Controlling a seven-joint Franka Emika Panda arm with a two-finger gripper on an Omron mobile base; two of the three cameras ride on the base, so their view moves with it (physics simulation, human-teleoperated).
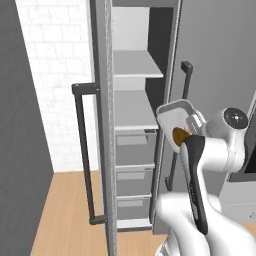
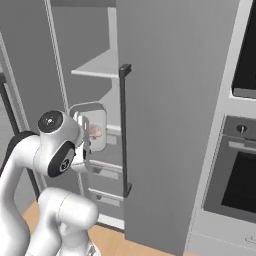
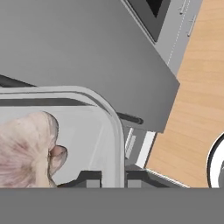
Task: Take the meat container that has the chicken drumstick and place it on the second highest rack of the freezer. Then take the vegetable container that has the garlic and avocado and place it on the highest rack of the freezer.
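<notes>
My gripper point(image 3: 113, 178) is shut on the rim of the meat container point(image 3: 114, 124), a pale grey tray. The tray is held tilted, up in front of the open freezer point(image 1: 134, 112). Inside it lies the chicken drumstick point(image 3: 26, 148), pale pink in the hand view and orange-brown point(image 1: 180, 135) in the left base view. In the right base view the meat container point(image 2: 93, 112) hangs beside the freezer's shelves with the drumstick point(image 2: 95, 131) in it. Two pale racks show, an upper one point(image 1: 136, 65) and a lower one point(image 1: 131, 111), level with the tray. The vegetable container is out of view.
The freezer door point(image 1: 102, 125) stands open to the left, its black bar handle point(image 1: 82, 150) sticking out. Grey drawers point(image 1: 134, 147) sit under the racks. A closed grey door with a black handle point(image 2: 124, 130) is on the right, and the oven column point(image 2: 240, 170) beyond it. The floor is wood point(image 1: 65, 210).
</notes>
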